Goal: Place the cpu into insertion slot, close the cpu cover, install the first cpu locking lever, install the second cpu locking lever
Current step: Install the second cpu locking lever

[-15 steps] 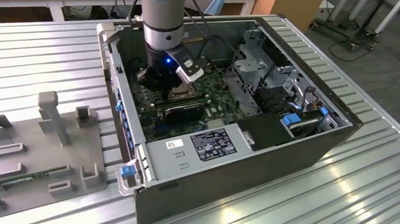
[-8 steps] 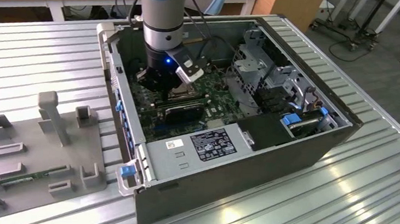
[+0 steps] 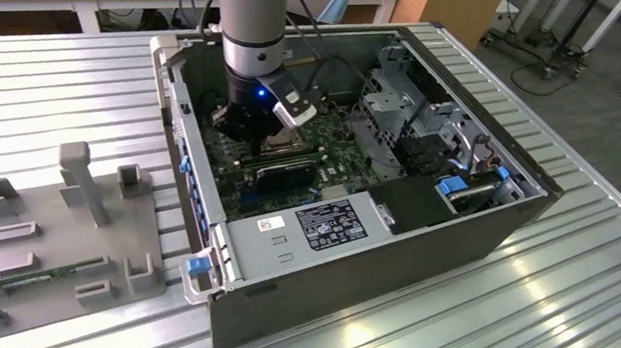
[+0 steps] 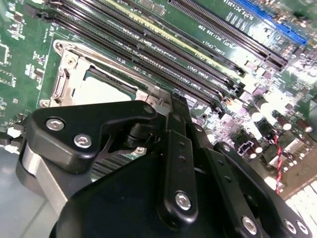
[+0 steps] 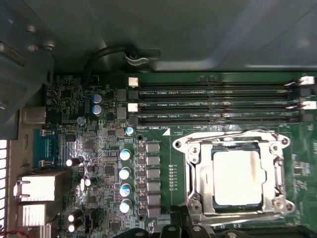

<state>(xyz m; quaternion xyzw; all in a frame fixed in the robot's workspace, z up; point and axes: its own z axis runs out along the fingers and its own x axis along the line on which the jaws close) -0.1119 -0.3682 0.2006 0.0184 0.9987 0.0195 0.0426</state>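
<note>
My ribbed silver metal counter [image 3: 523, 331] carries an open black computer case [image 3: 396, 234] and, beside it, a grey plastic fixture tray [image 3: 52, 260].

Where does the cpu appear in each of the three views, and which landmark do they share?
Exterior view: hidden under the gripper, inside the open computer case.
First wrist view: the cpu lies framed by the cpu cover.
Second wrist view: the cpu sits just beyond the gripper.
Shared landmark in both wrist views: the memory slots.

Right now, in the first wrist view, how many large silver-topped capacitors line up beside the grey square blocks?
4 capacitors, in one straight row on the green board. The gripper may hide more.
</note>
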